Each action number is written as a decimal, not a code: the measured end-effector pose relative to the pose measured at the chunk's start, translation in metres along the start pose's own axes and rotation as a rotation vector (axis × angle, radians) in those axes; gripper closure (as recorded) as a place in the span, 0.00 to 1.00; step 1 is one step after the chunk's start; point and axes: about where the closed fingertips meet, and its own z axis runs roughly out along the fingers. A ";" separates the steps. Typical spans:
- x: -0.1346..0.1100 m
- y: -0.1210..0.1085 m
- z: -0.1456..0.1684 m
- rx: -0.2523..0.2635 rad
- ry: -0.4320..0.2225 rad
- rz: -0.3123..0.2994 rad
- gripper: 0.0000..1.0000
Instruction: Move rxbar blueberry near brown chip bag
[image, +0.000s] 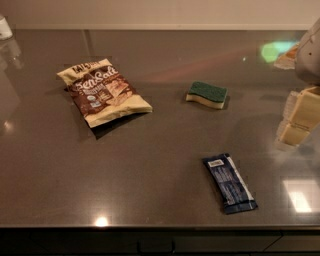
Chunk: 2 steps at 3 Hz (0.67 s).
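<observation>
Camera view, left first: bag (105, 92) flat on counter (150, 165), rear left, well clear of the edges; bare surface to its right and front, likely room enough for a set-down; sponge (207, 94) mid-rear, apart from both; bar (229, 183) front right, close to the front edge, lying lengthwise rear-left to front-right, white label at the far end; gripper (297, 120) at the right edge, just right of and behind bar, not touching; wide open; probably calls for a reach left and frontward, a grasp across the narrow width, then a long carry left.
</observation>
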 end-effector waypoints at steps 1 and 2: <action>0.000 0.000 0.000 0.000 0.000 0.000 0.00; 0.000 0.000 0.000 0.000 0.000 0.000 0.00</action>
